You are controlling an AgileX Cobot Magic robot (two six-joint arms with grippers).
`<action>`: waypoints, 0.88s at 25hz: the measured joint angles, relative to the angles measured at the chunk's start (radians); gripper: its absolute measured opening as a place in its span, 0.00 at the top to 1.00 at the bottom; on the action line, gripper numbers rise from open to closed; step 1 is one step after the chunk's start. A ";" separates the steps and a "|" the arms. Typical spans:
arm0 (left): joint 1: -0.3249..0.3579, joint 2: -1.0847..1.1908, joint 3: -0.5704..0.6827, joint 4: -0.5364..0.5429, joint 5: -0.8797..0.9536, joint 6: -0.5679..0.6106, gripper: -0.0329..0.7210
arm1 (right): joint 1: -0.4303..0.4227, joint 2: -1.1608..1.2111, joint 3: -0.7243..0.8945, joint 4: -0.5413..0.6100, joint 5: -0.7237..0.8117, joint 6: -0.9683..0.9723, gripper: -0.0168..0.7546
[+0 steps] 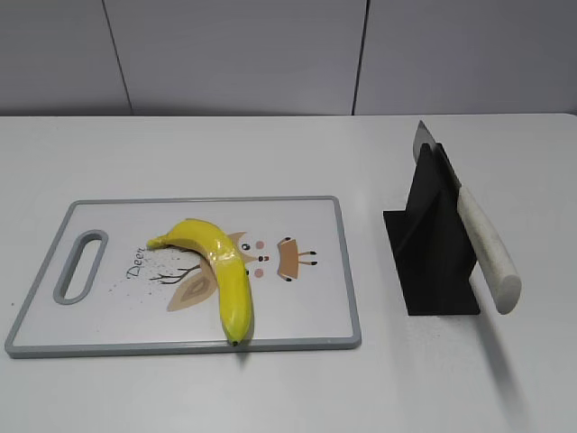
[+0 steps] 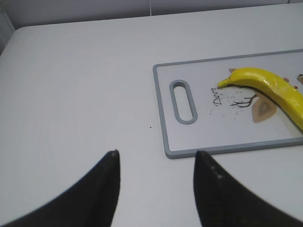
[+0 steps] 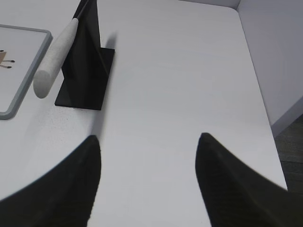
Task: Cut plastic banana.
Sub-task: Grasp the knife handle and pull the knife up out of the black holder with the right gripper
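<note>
The glossy yellow curved plastic banana (image 1: 220, 271) lies on the white cutting board with a grey rim (image 1: 347, 271), across a printed cartoon animal and the word "Deer". Its greenish stem end points toward the board's oval handle slot (image 1: 81, 266), and its dark tip rests close to the board's near edge. The board sits flat on the white table (image 1: 270, 144).

To the right of the board, apart from it, stands a black angular knife stand (image 1: 433, 253). A knife with a pale speckled handle (image 1: 487, 253) is slotted into it at a slant, the grey blade tip showing above the stand and the handle sticking out toward the camera.

The left gripper (image 2: 156, 163) hangs over bare table just off the board's handle corner, its 2 dark fingers spread wide with nothing between them. The right gripper (image 3: 149, 146) hangs over bare table near the stand, its fingers likewise wide apart and empty
</note>
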 joint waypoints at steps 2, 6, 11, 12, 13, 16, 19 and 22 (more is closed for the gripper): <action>0.000 0.000 0.000 0.000 0.000 0.000 0.31 | 0.000 0.000 0.000 0.000 0.001 0.000 0.32; 0.000 0.000 0.000 0.000 0.000 0.000 0.31 | 0.000 0.000 0.000 0.000 0.001 0.000 0.32; 0.000 0.000 0.000 0.000 0.000 0.000 0.31 | 0.000 0.000 0.000 0.000 0.001 0.000 0.32; 0.000 0.000 0.000 0.000 0.000 0.000 0.31 | 0.000 0.000 0.000 0.000 0.001 0.000 0.32; 0.000 0.000 0.000 0.000 0.000 0.000 0.31 | 0.000 0.000 0.000 0.000 0.001 0.000 0.32; 0.000 0.000 0.000 0.001 0.000 0.000 0.31 | 0.000 0.000 0.000 0.000 0.001 0.000 0.32; 0.000 0.000 0.000 0.001 0.000 0.000 0.32 | 0.000 0.000 0.000 0.000 0.001 0.000 0.32; 0.000 0.000 0.000 0.001 0.000 0.000 0.35 | 0.000 0.000 0.000 0.000 0.001 0.000 0.32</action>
